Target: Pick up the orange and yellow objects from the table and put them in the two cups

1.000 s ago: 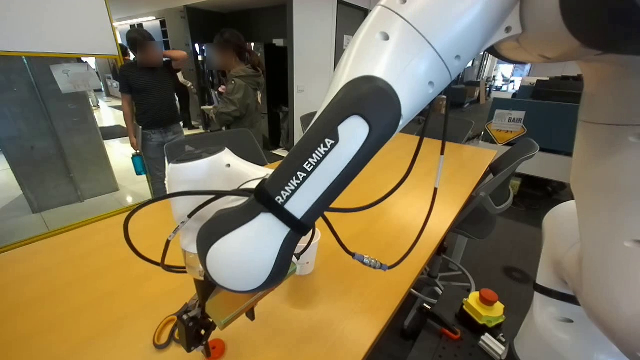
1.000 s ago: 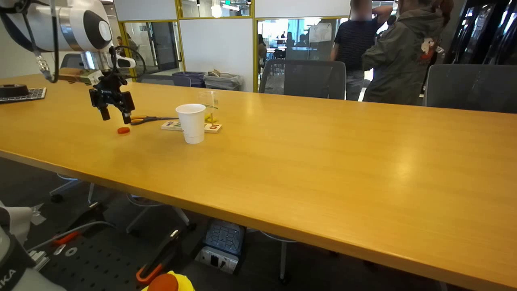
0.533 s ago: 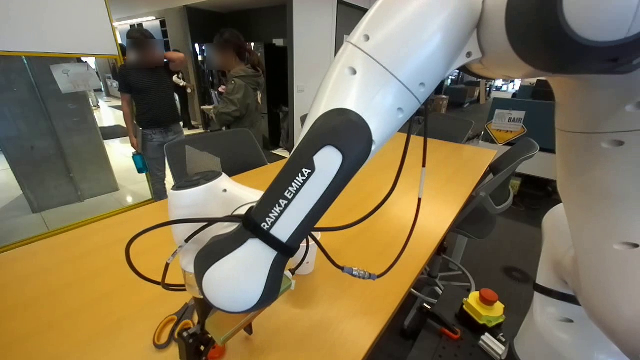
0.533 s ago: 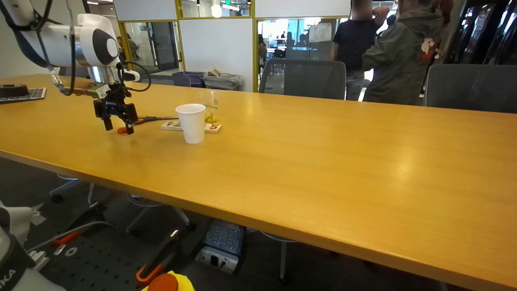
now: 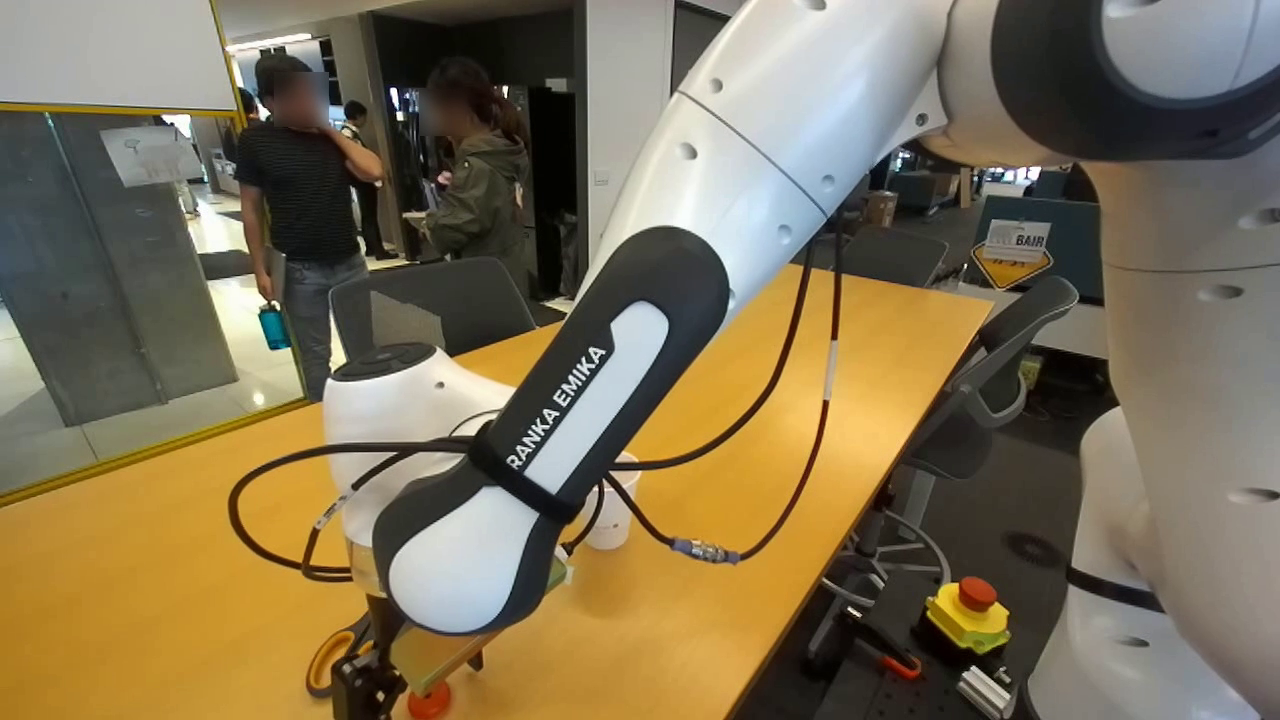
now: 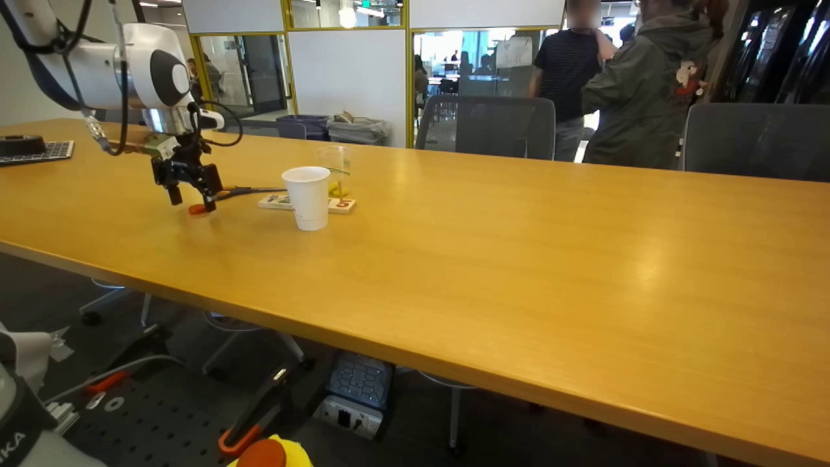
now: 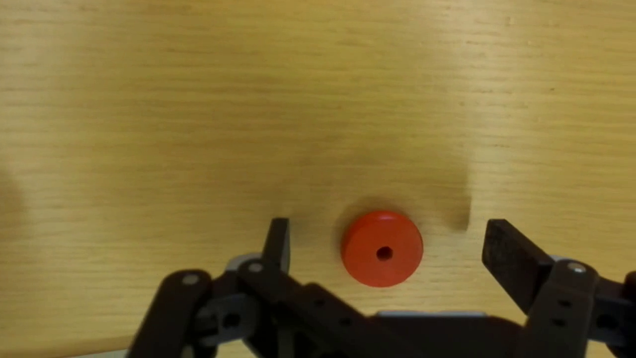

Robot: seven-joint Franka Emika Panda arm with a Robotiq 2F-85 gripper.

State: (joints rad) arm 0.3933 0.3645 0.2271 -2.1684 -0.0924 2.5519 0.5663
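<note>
Below my gripper (image 7: 387, 229), a red-orange disc (image 7: 382, 271) with a small centre hole lies flat on the table. The wrist view has it between the spread fingers, touching neither and a bit nearer the left one. In an exterior view, the gripper (image 6: 192, 201) is low over that disc (image 6: 196, 211), one finger partly in front of it. The white cup (image 6: 308, 201) stands upright to the right, and the arm partly covers the cup (image 5: 612, 515) in an exterior view. Behind it is the clear cup (image 6: 334, 159). Small yellow objects (image 6: 338, 189) show near its base, partly hidden.
Scissors with orange-and-black handles (image 5: 335, 660) lie close beside the gripper. A pale flat tray (image 6: 275, 202) sits behind the white cup. At the table's far left is a keyboard (image 6: 58, 151). A red button on a yellow base (image 5: 968, 610) stands off the table.
The arm has come down, bringing my gripper from above the disc to just over it, with a small sideways shift at the end. Disc and cups have stayed put.
</note>
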